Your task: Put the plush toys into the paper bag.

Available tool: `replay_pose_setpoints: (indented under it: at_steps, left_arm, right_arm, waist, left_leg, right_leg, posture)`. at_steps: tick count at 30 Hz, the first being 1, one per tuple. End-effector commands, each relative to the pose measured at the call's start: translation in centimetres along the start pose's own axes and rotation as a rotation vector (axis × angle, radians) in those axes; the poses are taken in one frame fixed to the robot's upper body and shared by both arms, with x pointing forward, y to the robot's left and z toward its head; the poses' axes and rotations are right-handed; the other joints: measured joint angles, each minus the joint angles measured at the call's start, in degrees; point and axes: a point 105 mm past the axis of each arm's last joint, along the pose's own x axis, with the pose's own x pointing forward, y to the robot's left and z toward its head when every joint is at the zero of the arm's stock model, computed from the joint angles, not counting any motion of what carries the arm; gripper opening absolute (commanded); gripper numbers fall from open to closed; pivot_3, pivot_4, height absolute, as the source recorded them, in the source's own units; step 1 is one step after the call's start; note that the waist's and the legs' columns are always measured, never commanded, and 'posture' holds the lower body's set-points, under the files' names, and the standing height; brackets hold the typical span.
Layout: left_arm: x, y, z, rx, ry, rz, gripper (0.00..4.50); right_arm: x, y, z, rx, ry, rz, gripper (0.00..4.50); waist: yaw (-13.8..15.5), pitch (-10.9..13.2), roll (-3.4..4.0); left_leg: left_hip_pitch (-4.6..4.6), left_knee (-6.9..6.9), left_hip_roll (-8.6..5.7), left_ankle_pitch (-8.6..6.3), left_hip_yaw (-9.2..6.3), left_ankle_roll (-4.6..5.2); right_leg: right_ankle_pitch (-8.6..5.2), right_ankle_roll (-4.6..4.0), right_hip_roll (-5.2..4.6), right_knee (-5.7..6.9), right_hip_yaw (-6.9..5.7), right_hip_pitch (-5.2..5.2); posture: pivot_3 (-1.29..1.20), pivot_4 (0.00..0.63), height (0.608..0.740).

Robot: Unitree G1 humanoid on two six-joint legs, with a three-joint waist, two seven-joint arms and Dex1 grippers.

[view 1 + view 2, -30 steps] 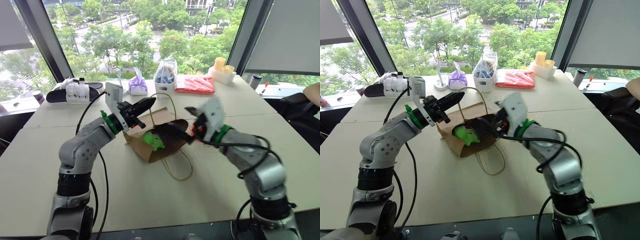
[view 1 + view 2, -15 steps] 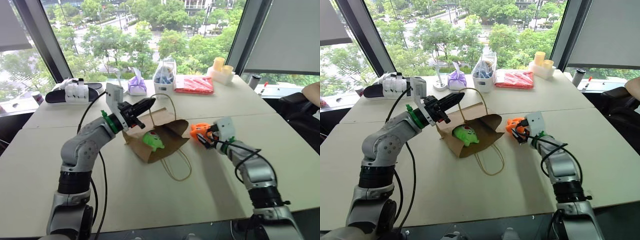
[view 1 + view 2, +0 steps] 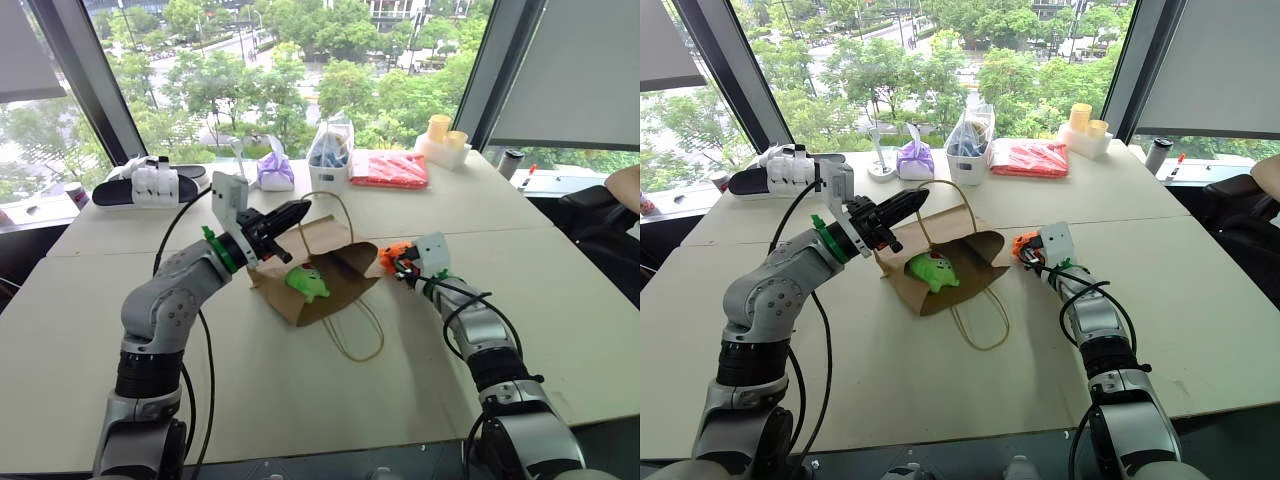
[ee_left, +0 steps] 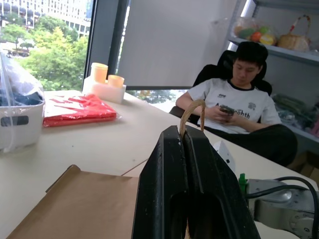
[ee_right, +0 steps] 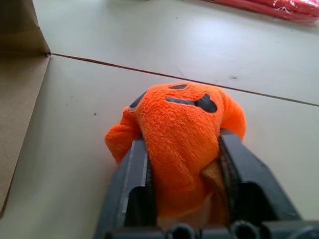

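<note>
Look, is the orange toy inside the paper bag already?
No, the orange toy sits on the table, squeezed in the right gripper beside the paper bag.

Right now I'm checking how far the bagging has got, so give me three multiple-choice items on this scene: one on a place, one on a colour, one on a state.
1. Where is the green plush toy?
A. in the mouth of the paper bag
B. beside the red packet
C. in the right pincer

2. What colour is the toy in the right pincer?
A. purple
B. orange
C. green

3. What is the left pincer doing?
A. standing open over the table
B. shut on the bag's cord handle
C. shut on the green toy

Answers:
1 A: the green toy lies at the bag's open end.
2 B: the right wrist view shows the orange plush toy between the fingers.
3 B: the left wrist view shows the cord loop rising from between the closed fingers.
</note>
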Motion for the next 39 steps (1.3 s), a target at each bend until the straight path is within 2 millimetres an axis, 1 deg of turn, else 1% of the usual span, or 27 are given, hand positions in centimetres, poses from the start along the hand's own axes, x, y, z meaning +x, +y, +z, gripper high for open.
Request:
replay_pose_setpoints:
  at_steps: [1,3,4,5,6,7,9,10,11,13,16,17,18,22,24,27,30,32,35,38,39]
  left_arm:
    - [0.2,0.0,1.5,0.031,-0.053,-0.005,0.0]
    - [0.4,-0.1,1.5,0.025,-0.055,-0.013,0.0]
    - [0.5,-0.1,1.6,0.021,-0.056,-0.019,0.0]
    - [0.5,0.0,1.6,0.019,-0.057,-0.022,0.0]
    - [0.7,-0.1,1.6,0.012,-0.059,-0.027,0.0]
    - [0.9,-0.1,1.6,0.004,-0.063,-0.034,0.0]
    - [1.2,-0.1,1.6,-0.005,-0.067,-0.045,0.0]
    - [1.3,-0.1,1.6,-0.01,-0.067,-0.051,0.0]
    - [1.4,-0.2,1.6,-0.014,-0.066,-0.059,0.0]
    - [1.5,-0.3,1.5,-0.019,-0.061,-0.075,0.0]
    - [1.6,-0.5,1.4,-0.022,-0.058,-0.09,0.0]
    - [1.6,-0.6,1.4,-0.023,-0.06,-0.092,0.0]
    - [1.6,-0.7,1.5,-0.023,-0.062,-0.095,0.0]
    - [1.5,-1.2,1.8,-0.032,-0.07,-0.109,0.0]
    - [1.5,-1.6,1.8,-0.038,-0.071,-0.121,0.0]
    - [1.2,-2.4,2.0,-0.059,-0.076,-0.151,0.0]
    - [0.9,-2.8,2.1,-0.077,-0.081,-0.159,0.0]
    - [0.8,-3.0,2.2,-0.086,-0.079,-0.166,0.0]
    - [0.7,-3.1,2.1,-0.088,-0.077,-0.166,0.0]
    - [0.6,-2.9,2.0,-0.084,-0.079,-0.155,0.0]
    - [0.6,-2.7,2.0,-0.082,-0.079,-0.147,0.0]
  right_arm:
    - [-2.1,-0.7,1.8,-0.015,-0.046,-0.008,1.05]
    - [-4.5,-0.8,3.2,-0.033,-0.081,0.001,1.05]
    - [-6.1,-0.7,4.2,-0.042,-0.104,0.008,1.05]
    - [-7.2,-0.5,4.8,-0.049,-0.115,0.015,1.05]
    - [-8.9,-0.1,5.6,-0.057,-0.133,0.033,1.05]
    - [-10.8,0.8,6.4,-0.056,-0.151,0.066,1.05]
    - [-13.6,3.2,7.3,-0.032,-0.164,0.156,1.05]
    - [-14.4,4.4,7.5,-0.013,-0.166,0.197,1.05]
    - [-14.7,5.5,7.7,0.007,-0.167,0.229,1.05]
    - [-14.4,7.3,8.0,0.076,-0.172,0.28,1.05]
    - [-12.8,9.3,7.9,0.154,-0.161,0.315,1.05]
    - [-12.1,9.6,7.8,0.215,-0.158,0.309,1.05]
    - [-11.5,9.9,7.7,0.233,-0.153,0.307,1.05]
    - [-9.0,11.2,7.5,0.231,-0.144,0.318,1.05]
    - [-8.2,11.6,7.5,0.224,-0.148,0.324,1.05]
    - [-5.4,12.5,7.4,0.206,-0.151,0.318,1.05]
    - [-3.0,13.1,7.9,0.203,-0.181,0.312,1.05]
    - [-2.0,13.6,7.8,0.199,-0.185,0.311,1.05]
    - [-1.1,14.2,7.3,0.193,-0.184,0.321,1.05]
    - [-0.9,14.8,7.0,0.176,-0.18,0.338,1.92]
    - [-0.9,14.8,6.9,0.168,-0.175,0.34,2.45]
  waist:
    - [0.2,0.0,0.0]
    - [0.3,0.0,0.01]
    - [0.4,0.0,0.01]
    - [0.3,0.0,0.02]
    - [0.3,0.0,0.03]
    - [0.3,0.0,0.03]
    - [0.3,0.0,0.03]
    - [0.1,0.0,0.02]
    - [-0.1,0.0,0.01]
    - [-0.2,0.0,0.01]
    - [0.1,0.0,0.01]
    - [0.3,0.0,0.01]
    - [0.4,0.0,0.01]
    - [0.2,0.0,0.01]
    - [0.1,0.0,0.01]
    - [-0.2,0.0,0.01]
    - [-0.2,0.0,0.01]
    - [-0.2,0.0,0.01]
    - [-0.1,0.0,0.01]
    - [-0.1,0.0,0.01]
    - [-0.2,0.0,0.01]
  left_leg:
    - [-0.01,-0.02,0.0,0.0,-0.02,0.0]
    - [-0.06,-0.03,-0.01,-0.01,-0.04,0.0]
    - [-0.1,-0.03,-0.03,-0.01,-0.07,0.01]
    - [-0.14,-0.02,-0.04,-0.01,-0.06,0.01]
    - [-0.14,-0.02,-0.05,-0.02,-0.07,0.02]
    - [-0.15,-0.02,-0.04,-0.02,-0.06,0.03]
    - [-0.13,-0.03,-0.03,-0.11,-0.09,0.18]
    - [-0.1,-0.04,0.0,-0.16,-0.11,0.28]
    - [-0.07,-0.04,0.03,-0.17,-0.11,0.29]
    - [0.01,-0.03,0.04,-0.17,-0.09,0.3]
    - [0.05,-0.01,0.03,-0.16,-0.06,0.28]
    - [0.04,0.01,0.02,-0.15,-0.06,0.27]
    - [0.04,0.01,0.0,-0.15,-0.07,0.27]
    - [0.02,0.01,-0.03,-0.09,-0.07,0.17]
    - [0.01,-0.04,-0.02,-0.07,-0.07,0.13]
    - [0.01,-0.08,-0.01,-0.06,-0.07,0.11]
    - [0.02,-0.08,0.0,-0.06,-0.05,0.11]
    - [0.02,-0.08,0.0,-0.03,-0.05,0.05]
    - [0.01,-0.09,0.0,-0.01,-0.05,0.02]
    - [-0.01,-0.08,-0.02,0.0,-0.06,0.0]
    - [-0.01,-0.08,-0.02,0.0,-0.06,0.0]
  right_leg:
    - [0.0,0.0,0.0,-0.01,-0.01,0.0]
    - [0.0,0.0,0.0,-0.03,-0.01,-0.03]
    - [0.0,0.0,-0.01,-0.04,-0.01,-0.06]
    - [0.0,0.01,-0.02,-0.05,-0.01,-0.09]
    - [0.0,0.01,-0.04,-0.04,0.0,-0.11]
    - [0.0,0.01,-0.04,-0.05,-0.01,-0.11]
    - [0.0,0.01,-0.03,-0.04,-0.03,-0.1]
    - [-0.01,0.01,0.0,-0.03,-0.04,-0.08]
    - [-0.01,0.01,0.03,-0.03,-0.03,-0.07]
    - [0.0,0.0,0.03,-0.02,-0.02,-0.02]
    - [0.01,-0.02,0.04,0.01,-0.02,0.04]
    - [0.01,-0.02,0.04,0.01,-0.02,0.05]
    - [0.01,-0.02,0.03,0.02,-0.02,0.06]
    - [0.01,-0.02,-0.01,0.01,-0.03,0.04]
    - [0.01,-0.02,0.0,0.02,-0.03,-0.02]
    - [0.01,-0.02,0.01,0.03,-0.03,-0.06]
    - [0.01,-0.02,0.02,0.06,-0.02,-0.06]
    - [0.01,-0.02,0.02,0.06,-0.02,-0.08]
    - [0.01,-0.02,0.02,0.04,-0.01,-0.08]
    - [0.01,-0.02,0.01,0.03,-0.01,-0.07]
    - [0.01,-0.02,0.01,0.03,-0.01,-0.07]
  posture:
    - [0.0,0.15,0.74]
    - [0.0,0.15,0.74]
    - [0.0,0.15,0.74]
    - [0.0,0.15,0.74]
    - [0.0,0.15,0.74]
    - [0.0,0.15,0.74]
    - [0.0,0.15,0.74]
    - [0.0,0.15,0.74]
    - [0.0,0.15,0.74]
    - [0.0,0.15,0.74]
    - [0.0,0.15,0.74]
    - [0.0,0.15,0.74]
    - [0.0,0.15,0.74]
    - [0.0,0.15,0.74]
    - [0.0,0.15,0.74]
    - [0.0,0.15,0.74]
    - [0.0,0.15,0.74]
    - [0.0,0.15,0.74]
    - [0.0,0.15,0.74]
    - [0.0,0.15,0.74]
    - [0.0,0.15,0.74]
